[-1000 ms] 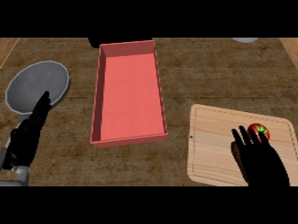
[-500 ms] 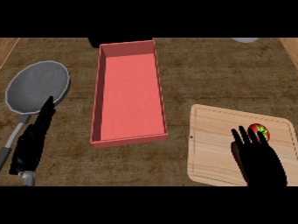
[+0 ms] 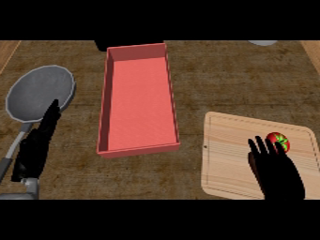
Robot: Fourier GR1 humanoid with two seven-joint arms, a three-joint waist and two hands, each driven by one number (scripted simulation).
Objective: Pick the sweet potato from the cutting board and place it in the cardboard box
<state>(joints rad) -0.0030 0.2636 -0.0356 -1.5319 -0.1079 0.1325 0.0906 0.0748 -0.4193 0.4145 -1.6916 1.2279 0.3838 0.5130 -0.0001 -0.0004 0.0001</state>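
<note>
A small red item with a green top (image 3: 281, 142), more like a tomato than a sweet potato, lies on the light wooden cutting board (image 3: 228, 154) near its far right corner. My right hand (image 3: 276, 172) is open above the board, and its straight fingers (image 3: 262, 149) reach the item's near left side without closing on it. A long reddish box (image 3: 138, 103) lies open and holds nothing, left of the board. My left hand (image 3: 37, 146) is open at the far left, fingers straight, over the pan's handle.
A grey round pan (image 3: 41, 90) lies at the left, its handle (image 3: 2, 169) running toward the near edge. A pale round object (image 3: 262, 42) and a dark object (image 3: 101, 45) sit at the counter's far edge. Bare wood shows between box and board.
My left hand has drifted up and slightly right along the pan's handle, with slightly more forearm showing. The right hand and the red item have hardly moved.
</note>
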